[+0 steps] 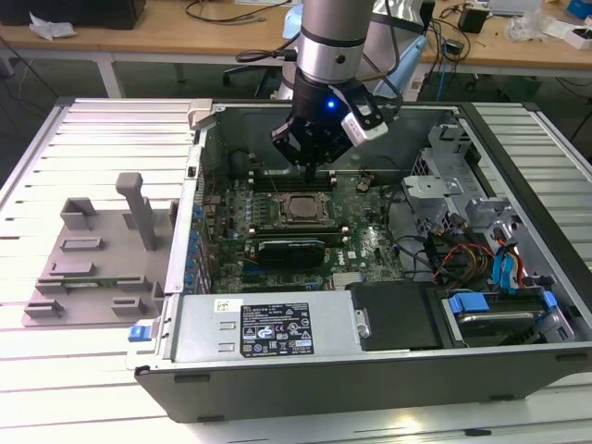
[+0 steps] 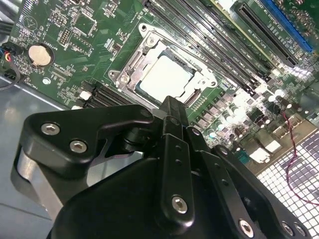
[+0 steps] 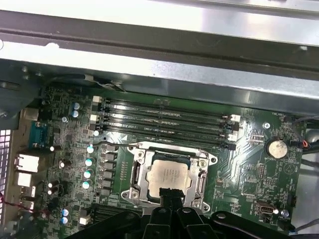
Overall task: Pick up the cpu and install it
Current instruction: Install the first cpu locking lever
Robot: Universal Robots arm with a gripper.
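While the cpu (image 3: 169, 175) lies flat inside the socket frame (image 3: 137, 174) on the motherboard (image 3: 249, 174), the gripper (image 2: 172, 112) hangs just above it, fingers pressed together and holding nothing, within the open computer case (image 1: 277, 370) on the table (image 1: 83, 379).

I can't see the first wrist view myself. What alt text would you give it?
Looking down at a green motherboard, a silvery square cpu sits inside its metal socket frame, with the black gripper at the cpu's near edge. Beyond the socket lie long memory slots, then the grey metal wall of the computer case.
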